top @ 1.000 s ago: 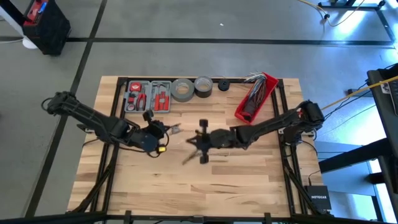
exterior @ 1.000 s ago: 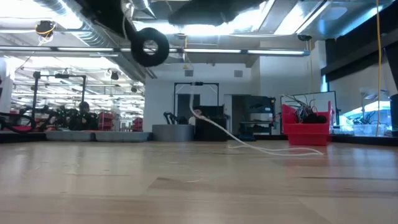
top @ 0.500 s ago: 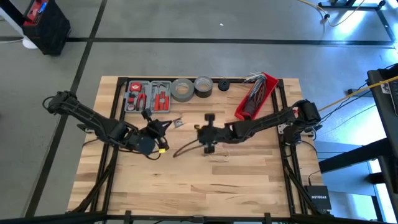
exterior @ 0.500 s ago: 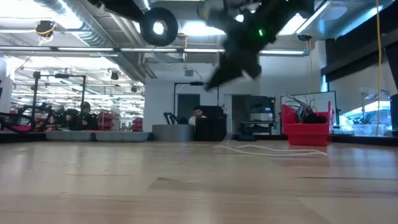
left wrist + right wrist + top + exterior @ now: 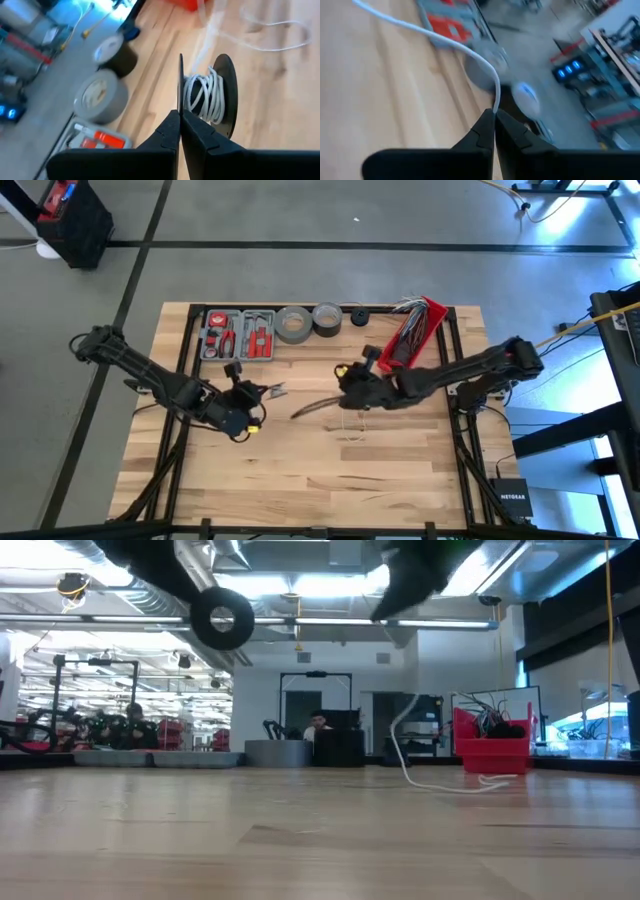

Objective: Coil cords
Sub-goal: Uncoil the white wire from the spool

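Observation:
The cord is a thin white cable partly wound on a small black spool point(image 5: 205, 97) that has two disc flanges. My left gripper point(image 5: 268, 391) is shut on the spool at the table's left middle, and the spool hangs in the air as a black disc point(image 5: 222, 618). The free cable point(image 5: 435, 35) runs to my right gripper point(image 5: 343, 390), shut on it near the table's middle. Its slack tail point(image 5: 470, 783) drops to the table and lies looped in front of the red bin. My left gripper pinches the rim of the spool's nearer thin flange point(image 5: 180, 80) between its two fingers. The wound core and the other flange point(image 5: 229, 95) stand beside the fingers. The spool is lifted clear of the table. My right gripper pinches the single white strand point(image 5: 496, 102) between its fingers. The cable arcs away from the fingers over the wood, lifted off the table at the hold and slack.
Along the far edge stand a grey tool case point(image 5: 238, 335), two tape rolls point(image 5: 293, 324) point(image 5: 326, 316) and a small black piece point(image 5: 359, 317). A red bin point(image 5: 410, 335) holding wires sits at the far right. Bare wood spreads toward the near edge.
My right gripper has swung toward the table's right and far side, tipping from steeply downward to a shallower slant. It stays shut on the cable, and the loose strand has swept across the table with it.

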Action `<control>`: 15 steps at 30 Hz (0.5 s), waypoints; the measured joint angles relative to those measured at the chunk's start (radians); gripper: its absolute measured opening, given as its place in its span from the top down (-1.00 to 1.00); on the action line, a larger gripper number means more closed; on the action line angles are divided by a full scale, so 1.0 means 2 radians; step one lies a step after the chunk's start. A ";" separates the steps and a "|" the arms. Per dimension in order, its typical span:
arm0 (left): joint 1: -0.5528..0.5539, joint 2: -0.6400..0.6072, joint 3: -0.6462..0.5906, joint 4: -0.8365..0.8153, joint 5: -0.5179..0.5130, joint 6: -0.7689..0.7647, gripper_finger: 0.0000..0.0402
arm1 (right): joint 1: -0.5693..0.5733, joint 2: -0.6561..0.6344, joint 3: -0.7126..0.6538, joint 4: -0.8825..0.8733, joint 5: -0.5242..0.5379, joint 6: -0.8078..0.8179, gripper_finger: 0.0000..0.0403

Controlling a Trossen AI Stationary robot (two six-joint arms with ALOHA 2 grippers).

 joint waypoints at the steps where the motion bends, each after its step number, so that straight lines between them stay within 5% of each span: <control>1: 0.005 0.000 0.000 -0.008 -0.001 -0.009 0.97 | 0.008 -0.003 0.000 0.015 -0.002 -0.004 0.94; 5: 0.035 0.000 0.000 -0.012 -0.003 -0.029 0.97 | 0.036 -0.004 0.000 0.099 -0.049 -0.059 0.94; 8: 0.057 0.000 0.000 -0.012 -0.009 -0.046 0.97 | 0.047 0.004 0.000 0.159 -0.135 -0.095 0.94; 12: 0.072 0.000 0.000 -0.011 -0.090 -0.077 0.97 | 0.049 0.022 0.000 0.184 -0.280 -0.129 0.94; 15: 0.068 0.000 0.000 -0.008 -0.132 -0.079 0.97 | 0.047 0.040 0.000 0.165 -0.322 -0.130 0.94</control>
